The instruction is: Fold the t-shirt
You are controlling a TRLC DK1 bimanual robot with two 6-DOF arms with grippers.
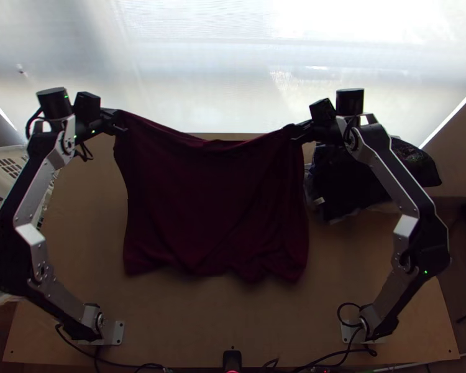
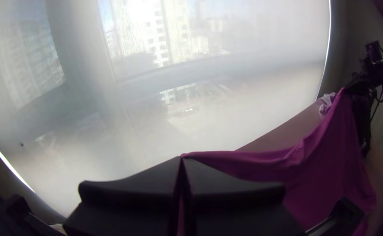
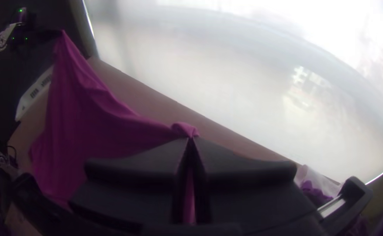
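The dark red t-shirt [image 1: 214, 205] hangs between both grippers, its upper edge sagging in the middle and its lower part wavy near the table's middle. At its upper left corner the left gripper [image 1: 122, 122] is shut on the cloth; the right gripper [image 1: 297, 132] is shut on the upper right corner. In the left wrist view, the left gripper [image 2: 182, 158] pinches a corner of the shirt [image 2: 331, 161] at its fingertips. The right wrist view has the right gripper [image 3: 191, 139] closed on a small bunch of the shirt [image 3: 91, 122].
Dark clothes in a clear bag [image 1: 351, 183] lie at the table's back right, beneath the right arm. A white basket [image 1: 6, 165] stands at the left, partly behind the left arm. A bright window with a translucent blind [image 1: 233, 62] rises behind the wooden table [image 1: 171, 323].
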